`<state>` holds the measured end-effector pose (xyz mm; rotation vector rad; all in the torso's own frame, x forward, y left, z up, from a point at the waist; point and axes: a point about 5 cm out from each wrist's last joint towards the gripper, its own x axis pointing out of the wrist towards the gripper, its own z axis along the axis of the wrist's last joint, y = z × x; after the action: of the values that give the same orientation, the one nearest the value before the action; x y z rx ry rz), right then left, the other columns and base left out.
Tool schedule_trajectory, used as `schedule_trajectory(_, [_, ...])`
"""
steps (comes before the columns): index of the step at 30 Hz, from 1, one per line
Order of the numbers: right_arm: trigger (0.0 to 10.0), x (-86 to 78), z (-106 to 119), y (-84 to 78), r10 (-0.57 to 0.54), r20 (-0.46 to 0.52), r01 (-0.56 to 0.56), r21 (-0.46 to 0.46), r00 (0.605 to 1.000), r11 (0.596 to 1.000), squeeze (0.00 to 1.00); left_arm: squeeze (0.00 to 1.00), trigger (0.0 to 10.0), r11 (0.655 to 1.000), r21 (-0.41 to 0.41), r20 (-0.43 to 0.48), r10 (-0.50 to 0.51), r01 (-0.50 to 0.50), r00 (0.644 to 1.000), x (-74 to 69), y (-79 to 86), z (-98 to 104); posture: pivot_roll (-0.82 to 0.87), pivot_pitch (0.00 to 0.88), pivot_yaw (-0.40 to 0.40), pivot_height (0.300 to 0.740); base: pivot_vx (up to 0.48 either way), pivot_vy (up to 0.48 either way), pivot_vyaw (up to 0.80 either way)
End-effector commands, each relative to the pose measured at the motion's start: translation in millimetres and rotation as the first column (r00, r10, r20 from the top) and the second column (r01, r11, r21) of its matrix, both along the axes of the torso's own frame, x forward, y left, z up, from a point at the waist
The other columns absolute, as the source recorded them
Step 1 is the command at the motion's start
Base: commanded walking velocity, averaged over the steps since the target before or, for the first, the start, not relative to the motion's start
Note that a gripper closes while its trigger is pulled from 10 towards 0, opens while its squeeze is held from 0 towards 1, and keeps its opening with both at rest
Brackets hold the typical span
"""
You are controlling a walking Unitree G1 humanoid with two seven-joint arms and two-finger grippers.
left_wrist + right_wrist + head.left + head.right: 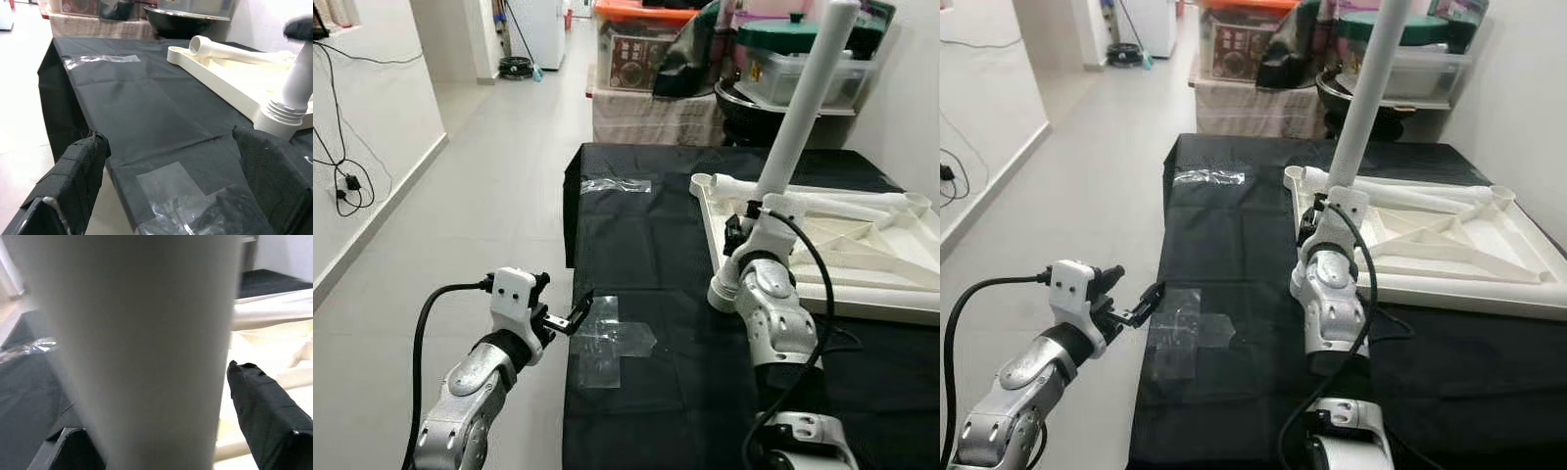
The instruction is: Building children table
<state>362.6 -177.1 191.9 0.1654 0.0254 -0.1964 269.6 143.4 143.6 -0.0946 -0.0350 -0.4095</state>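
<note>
Step in hand, by judgement: fitting a leg to the overturned top, one leg standing in its corner socket and not yet screwed home. Right end effector [756, 217], clenched on a long white round plastic table leg [803, 103]; leg tilted, upper end leaning away to the right, ribbed threaded collar at the lower end [280, 113] set in the socket at the near-left corner of the top. Cream-white moulded plastic tabletop [901, 304], lying underside up on the right half of the table; raised rim, diagonal stiffening ribs, round open socket at the far-left corner [702, 181]. A second white tubular leg [822, 201] lies loose inside it along the far edge. Table [636, 235], covered in a matt black non-woven cloth, faintly creased, with two patches of clear glossy tape, one crinkled patch at the near-left edge [607, 343] and one strip farther back [617, 184]. Left end effector [570, 319], released and carrying nothing, fingers wrapped in black woven fabric, held at the table's near-left edge beside the tape patch. Next move, by judgement: keep the threaded collar square in its corner socket and turn it home; the smooth, slender leg may slip or cross-thread if left tilted
</note>
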Motion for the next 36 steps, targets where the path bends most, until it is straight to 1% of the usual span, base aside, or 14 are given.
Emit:
schedule_trajectory(1, [10.0, 5.4, 11, 10.9, 0.159, 0.069, -0.161, 0.021, 0.985, 0.987, 0.0, 0.0, 10.0, 1.0, 0.005, -0.025, -0.013, 0.013, 1.0, -1.1, -3.1, -6, 0.07, 0.0, -0.077, 0.74, 0.0, 0.0, 0.0])
schedule_trajectory(5, [10.0, 7.8, 8, 7.9, 0.339, 0.075, -0.339, -0.002, 0.938, 0.941, 0.0, 0.0, 10.0, 1.0, 0.004, -0.026, -0.014, 0.014, 1.0, -1.2, -3.5, -6, 0.08, 0.0, -0.08, 0.74, 0.0, 0.0, 0.0])
schedule_trajectory(7, [10.0, 10.4, -2, -20.1, 0.485, 0.017, -0.484, -0.06, 0.874, 0.873, 0.0, 0.0, 10.0, 1.0, 0.005, -0.024, -0.012, 0.012, 1.0, -0.5, -2.0, -5, 0.08, 0.0, -0.083, 0.74, 0.0, 0.0, 0.0])
schedule_trajectory(11, [9.1, 12.3, -6, -30.8, 0.507, -0.041, -0.508, -0.111, 0.861, 0.854, 0.0, 0.0, 10.0, 1.0, 0.008, -0.024, -0.01, 0.01, 1.0, -0.4, -1.0, -5, 0.08, 0.0, -0.083, 0.74, 0.0, 0.0, 0.0])
schedule_trajectory(12, [6.7, 12.8, -7, -32.8, 0.529, -0.061, -0.533, -0.126, 0.846, 0.837, 0.0, 0.0, 10.0, 1.0, 0.008, -0.025, -0.011, 0.011, 1.0, -0.6, -1.3, -6, 0.08, 0.0, -0.083, 0.74, 0.0, 0.0, 0.0])
schedule_trajectory(14, [6.7, 13.0, -7, -33.8, 0.545, -0.07, -0.549, -0.134, 0.835, 0.825, 0.0, 0.0, 10.0, 1.0, 0.008, -0.025, -0.011, 0.011, 1.0, -0.8, -1.6, -6, 0.08, 0.0, -0.083, 0.74, 0.0, 0.0, 0.0])
schedule_trajectory(15, [0.0, 15.7, -8, -36.7, 0.547, -0.072, -0.552, -0.121, 0.834, 0.825, 0.0, 0.0, 10.0, 1.0, 0.007, -0.026, -0.013, 0.013, 1.0, -0.7, -2.6, -6, 0.08, 0.0, -0.085, 0.74, 0.0, 0.0, 0.0])
schedule_trajectory(23, [0.0, 20.9, -12, -33.5, 0.42, -0.004, -0.42, -0.026, 0.907, 0.907, 0.0, 0.0, 10.0, 1.0, 0.006, -0.025, -0.011, 0.011, 1.0, -0.7, -2.5, -6, 0.08, 0.0, -0.085, 0.74, 0.0, 0.0, 0.0])
schedule_trajectory(26, [0.0, 19.8, -24, -39.6, 0.132, -0.011, -0.131, 0.079, 0.991, 0.988, 0.0, 0.0, 10.0, 1.0, 0.008, -0.027, -0.01, 0.01, 1.0, -1.3, -1.6, -6, 0.09, 0.0, -0.083, 0.74, 0.0, 0.0, 0.0])
schedule_trajectory(29, [0.0, 19.8, -24, -39.6, 0.132, -0.011, -0.131, 0.079, 0.991, 0.988, 0.0, 0.0, 10.0, 1.0, 0.008, -0.027, -0.01, 0.01, 1.0, -1.3, -1.6, -6, 0.09, 0.0, -0.083, 0.74, 0.0, 0.0, 0.0])
schedule_trajectory(30, [0.0, 9.0, -41, -40.1, -0.05, -0.087, 0.054, 0.043, 0.995, 0.998, 0.0, 0.0, 10.0, 1.0, 0.009, -0.028, -0.009, 0.009, 1.0, -1.6, -1.0, -6, 0.08, 0.0, -0.08, 0.74, 0.0, 0.0, 0.0])
schedule_trajectory(31, [0.0, 9.0, -41, -40.1, -0.05, -0.087, 0.054, 0.043, 0.995, 0.998, 0.0, 0.0, 10.0, 1.0, 0.009, -0.028, -0.009, 0.009, 1.0, -1.6, -1.0, -6, 0.08, 0.0, -0.08, 0.74, 0.0, 0.0, 0.0])
schedule_trajectory(32, [0.0, -7.1, -56, -31.2, -0.196, -0.153, 0.197, -0.005, 0.969, 0.98, 0.0, 0.0, 10.0, 1.0, 0.009, -0.028, -0.01, 0.011, 1.0, -1.6, -1.9, -6, 0.09, 0.0, -0.08, 0.74, 0.0, 0.0, 0.0])
schedule_trajectory(36, [0.0, -25.9, -61, -5.5, -0.26, -0.175, 0.25, -0.076, 0.95, 0.965, 0.0, 0.0, 10.0, 1.0, 0.009, -0.028, -0.013, 0.013, 1.0, -1.4, -2.5, -6, 0.08, 0.0, -0.079, 0.74, 0.0, 0.0, 0.0])
